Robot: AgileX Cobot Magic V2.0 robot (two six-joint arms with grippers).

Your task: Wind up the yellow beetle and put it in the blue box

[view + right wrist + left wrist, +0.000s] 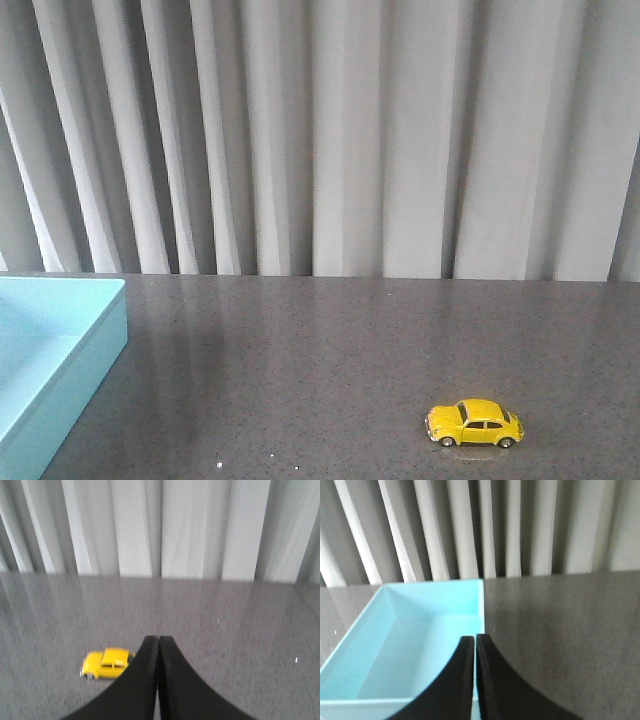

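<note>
dark grey speckled tabletop (330,360), slightly glossy, running back to a straight far edge. on it, toward the near right corner: yellow beetle (474,423), upright on its wheels, side-on, faint reflection beneath. at the left edge: blue box (85,345), flat on the surface, open top, pale inside, cut off by the frame. well apart from each other, bare surface between.

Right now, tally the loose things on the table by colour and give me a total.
Yellow: 1, the yellow beetle
Light blue: 1, the blue box
Total: 2
</note>
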